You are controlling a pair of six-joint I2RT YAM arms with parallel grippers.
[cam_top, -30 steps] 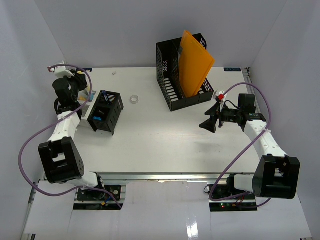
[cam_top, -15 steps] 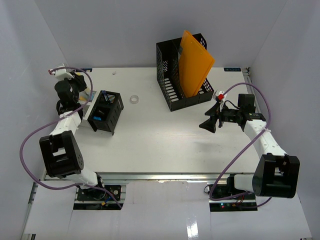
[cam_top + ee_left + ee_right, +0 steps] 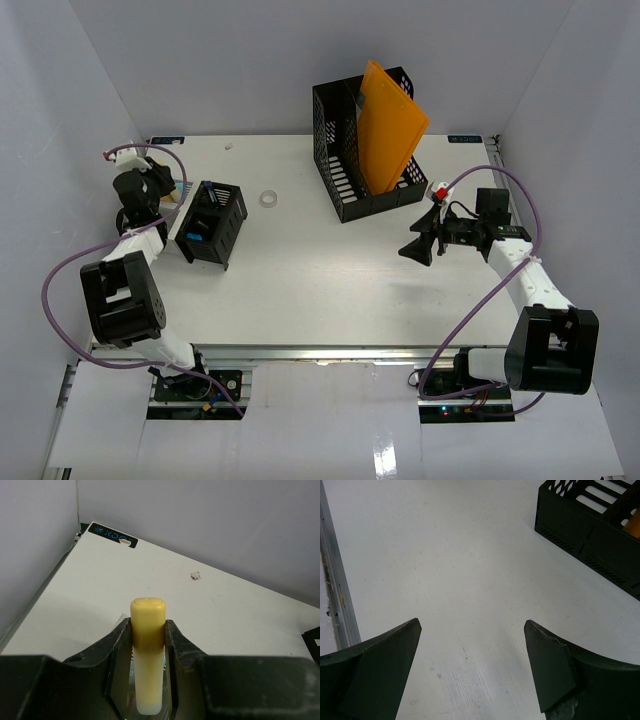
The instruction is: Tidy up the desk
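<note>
Looking down from the top camera, the left gripper (image 3: 163, 190) hangs at the far left of the desk (image 3: 320, 290). A small dark slotted box (image 3: 212, 222) sits just beside it on the side toward the middle, and a tape roll (image 3: 267, 198) lies beyond that box. The right gripper (image 3: 418, 247) hovers well apart on the other side, near a black mesh file holder (image 3: 345, 160) that carries an orange folder (image 3: 392, 125). The left wrist camera shows the jaws clamped on a yellow-capped stick (image 3: 148, 611). The hold sits just under the cap, which pokes out past the fingertips, while the pale body runs back between the fingers. White desk stretches ahead of the tips, bare but for a tiny scrap (image 3: 196, 575). The likely step is letting this stick go into the pale bin beside the slotted box. To do it well, the arm should stay over the pale bin, where the stick is already placed to be let go. The jaws should part now, leaving the stick in the bin. The right wrist camera shows both fingers spread wide with nothing between them and bare desk below. A corner of the file holder lies ahead of the right finger, so this arm is best kept clear.
</note>
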